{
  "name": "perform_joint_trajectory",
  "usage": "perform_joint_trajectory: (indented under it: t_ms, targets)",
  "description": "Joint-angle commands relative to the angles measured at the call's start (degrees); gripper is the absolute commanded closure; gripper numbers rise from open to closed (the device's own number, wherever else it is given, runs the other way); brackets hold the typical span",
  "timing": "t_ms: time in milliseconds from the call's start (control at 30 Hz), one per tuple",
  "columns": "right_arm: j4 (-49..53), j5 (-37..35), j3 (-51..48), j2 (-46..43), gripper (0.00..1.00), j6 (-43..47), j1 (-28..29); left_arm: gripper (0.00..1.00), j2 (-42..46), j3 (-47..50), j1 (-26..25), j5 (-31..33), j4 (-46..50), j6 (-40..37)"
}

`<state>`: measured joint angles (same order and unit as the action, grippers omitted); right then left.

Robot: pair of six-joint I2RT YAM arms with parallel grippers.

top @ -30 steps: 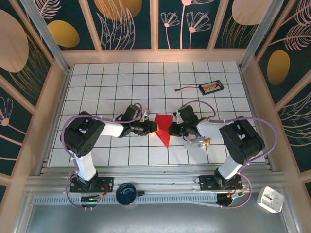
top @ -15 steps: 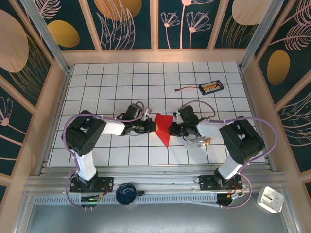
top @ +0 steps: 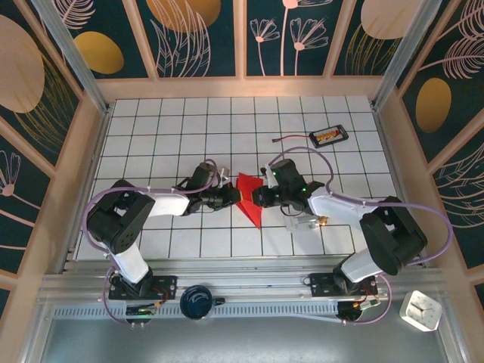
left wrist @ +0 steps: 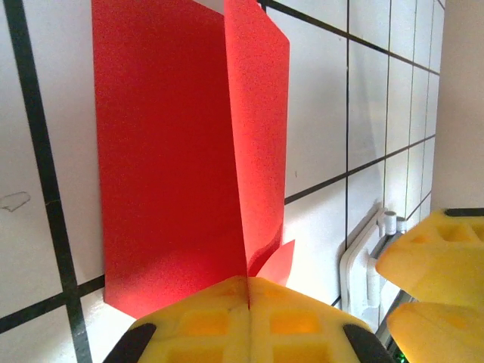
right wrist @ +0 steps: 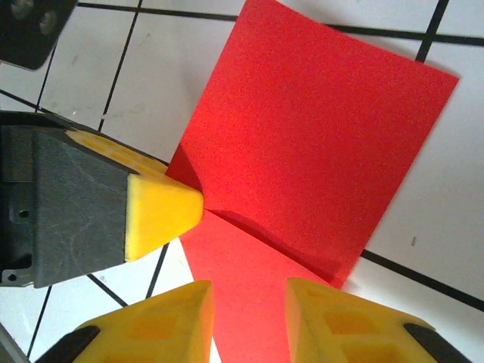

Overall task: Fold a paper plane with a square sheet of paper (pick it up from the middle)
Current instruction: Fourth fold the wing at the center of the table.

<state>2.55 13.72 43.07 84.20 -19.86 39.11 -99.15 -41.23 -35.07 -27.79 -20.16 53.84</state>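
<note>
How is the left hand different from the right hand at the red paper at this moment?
The left hand is shut and pinches the red paper; the right hand is open, with its fingers apart and gripping nothing. In the top view, the left hand reaches the red paper from the left side and the right hand from the right side. Both hands have yellow fingers, and they meet at the same folded sheet.

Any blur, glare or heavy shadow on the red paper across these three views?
Top view: even light, no glare; the red paper is sharp but small, and the wide lens slants the walls. Left wrist view: paper crisp, grain visible, faint shade along the fold. Right wrist view: paper in focus, soft shadow along the crease, no glare.
</note>
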Motion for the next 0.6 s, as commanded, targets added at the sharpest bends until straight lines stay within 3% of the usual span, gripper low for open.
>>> perform_joint_trajectory:
  t_ms: [0, 200, 567]
  targets:
    - [1.2, -11.8, 0.9, -2.1, 0.56, 1.0, 6.4, 1.0, 4.7, 2.1, -0.2, 4.1, 1.1, 9.0]
    - [0.0, -24.2, 0.4, -1.4, 0.52, -3.2, 14.8, 1.0, 6.8, 2.3, -0.5, 4.6, 1.8, 17.6]
    - [1.4, -38.5, 2.5, 5.9, 0.54, -6.2, 21.9, 1.0, 6.7, 0.2, -0.5, 4.2, 6.5, 18.8]
